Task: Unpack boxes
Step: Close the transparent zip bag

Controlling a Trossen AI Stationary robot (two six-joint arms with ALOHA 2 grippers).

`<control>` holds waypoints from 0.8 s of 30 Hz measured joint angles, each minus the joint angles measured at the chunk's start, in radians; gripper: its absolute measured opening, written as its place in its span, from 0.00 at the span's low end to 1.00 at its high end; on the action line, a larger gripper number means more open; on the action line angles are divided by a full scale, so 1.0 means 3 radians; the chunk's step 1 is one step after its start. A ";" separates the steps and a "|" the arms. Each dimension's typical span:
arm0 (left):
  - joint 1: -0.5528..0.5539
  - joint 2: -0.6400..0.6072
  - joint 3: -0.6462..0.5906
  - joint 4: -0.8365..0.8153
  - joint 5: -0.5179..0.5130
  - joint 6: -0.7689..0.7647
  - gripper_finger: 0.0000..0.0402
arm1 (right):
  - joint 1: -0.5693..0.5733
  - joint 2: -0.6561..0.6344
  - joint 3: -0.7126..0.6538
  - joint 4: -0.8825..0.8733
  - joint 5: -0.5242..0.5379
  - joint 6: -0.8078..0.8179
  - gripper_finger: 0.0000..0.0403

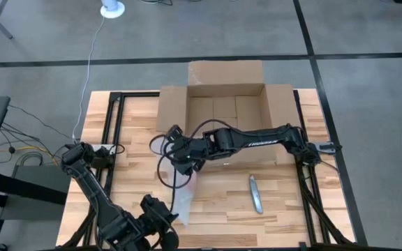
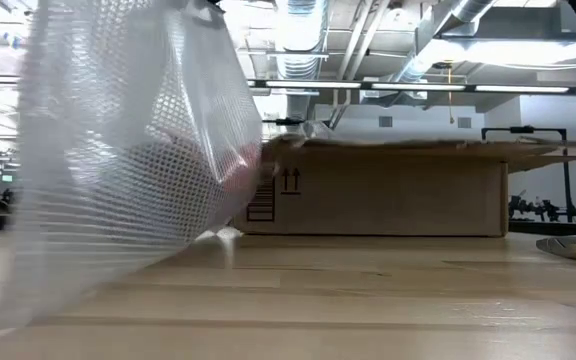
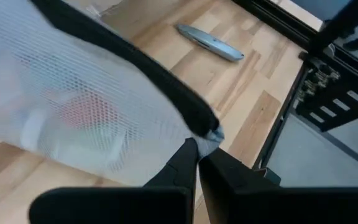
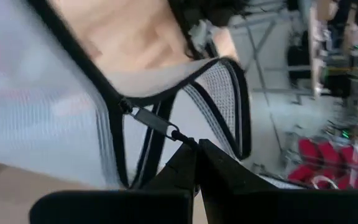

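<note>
The brown cardboard box [image 1: 225, 111] stands open at the table's far middle, its flaps spread; the low view shows its side [image 2: 388, 190]. A white mesh zip bag [image 1: 184, 195] with black trim and something red inside [image 2: 118, 150] stretches between my two grippers over the table's near middle. My right gripper [image 1: 187, 162] is shut at the bag's far end. My left gripper [image 1: 167, 213] is shut at its near end. My left gripper pinches a corner of the bag [image 3: 209, 135] between its two fingertips, right where the black trim [image 3: 166, 93] ends. The bag spreads away from the fingers above the table. My right gripper pinches the zipper's pull cord [image 4: 178, 134] between its fingertips [image 4: 185, 163]. The black zipper line [image 4: 114, 112] runs away from the fingers, and beside them the bag's mouth [image 4: 225, 106] gapes.
A grey utility knife [image 1: 255, 193] lies on the wood to the right of the bag, also seen in the left wrist view [image 3: 210, 42]. Black frame rails [image 1: 311, 188] run along the table's left and right edges.
</note>
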 joint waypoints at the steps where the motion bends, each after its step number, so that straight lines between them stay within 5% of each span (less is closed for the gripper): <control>1: 0.0000 0.0000 0.0000 -0.0001 0.0001 0.0006 0.00 | 0.0007 0.0000 0.0000 0.0008 0.0010 -0.0028 0.00; 8: -0.0136 0.0000 0.0000 0.0570 0.0169 0.0181 0.00 | -0.0115 0.0000 0.0000 0.0042 0.0109 -0.0084 0.00; 24: -0.0259 0.0107 0.0000 0.0535 0.0496 -0.0196 0.00 | -0.0594 -0.0278 0.0002 0.0390 0.0140 -0.0113 0.00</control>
